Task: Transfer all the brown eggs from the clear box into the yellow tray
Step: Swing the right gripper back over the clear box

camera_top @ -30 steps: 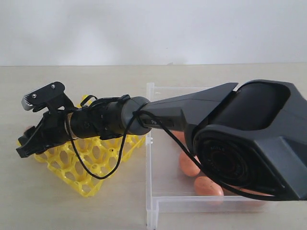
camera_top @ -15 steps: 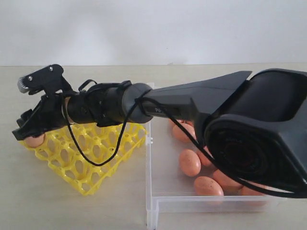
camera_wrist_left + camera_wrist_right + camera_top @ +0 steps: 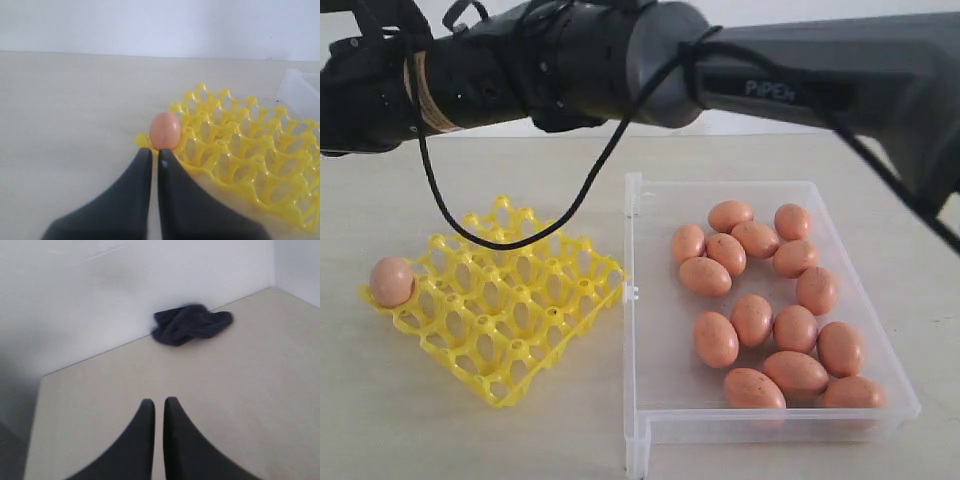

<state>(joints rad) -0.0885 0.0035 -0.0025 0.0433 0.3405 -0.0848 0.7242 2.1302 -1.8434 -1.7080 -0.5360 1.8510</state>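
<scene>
- The brown eggs (image 3: 752, 320) that are left lie loose in the clear box (image 3: 631, 330), on the right of the exterior view. They are spread from near the box's far wall to its front wall, many of them touching.
- One egg (image 3: 392, 281) already stands upright in the outermost left corner cup of the yellow tray (image 3: 510, 330). The tray sits just beside the box's left wall.
- The right arm (image 3: 620, 50) stretches high across the top of the exterior view, over the tray. Its jaws are out of that picture, past the left edge.
- Seen from the right wrist, the right jaws are pressed together and hold nothing. They face bare tabletop (image 3: 225, 380) and a dark cloth (image 3: 190, 324) against the wall, with no egg ahead of them.
- The box therefore lies below and back along the arm from the right jaws, on that arm's own side. I judge the right arm better placed for the next pick, but it must swing back, come down and spread its jaws first.
- The eggs lie on their sides with their long axes pointing every way, so the wrist would have to turn across the egg chosen. An outlying one, such as an egg near the front wall (image 3: 754, 389), looks easiest to reach.
- The left jaws are also pressed together and empty. In the left wrist view the placed egg sits just beyond their tips, apart from them.
</scene>
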